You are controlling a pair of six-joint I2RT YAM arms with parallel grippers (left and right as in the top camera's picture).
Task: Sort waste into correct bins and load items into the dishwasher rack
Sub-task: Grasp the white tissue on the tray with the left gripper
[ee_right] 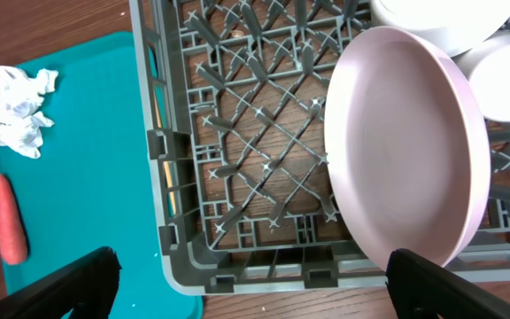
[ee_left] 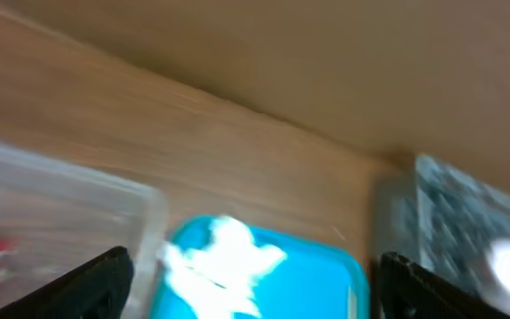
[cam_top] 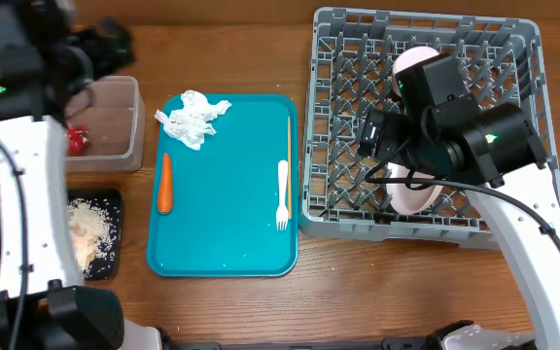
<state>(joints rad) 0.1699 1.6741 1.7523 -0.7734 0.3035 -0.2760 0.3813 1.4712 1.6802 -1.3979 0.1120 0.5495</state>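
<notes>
The left arm (cam_top: 29, 194) rises from its base at the near left edge of the counter as a long white link. It ends in the black left wrist (cam_top: 61, 53) at the far left corner, which is blurred in the overhead view. The left claw (ee_left: 255, 288) is spread wide, its dark fingertips (ee_left: 104, 282) at the bottom corners of its view with nothing between them. The right arm (cam_top: 535, 222) comes in from the near right, its white link bending into the bulky black right wrist (cam_top: 465, 136), which points leftward. The right claw (ee_right: 259, 288) is also spread wide and grips nothing.
</notes>
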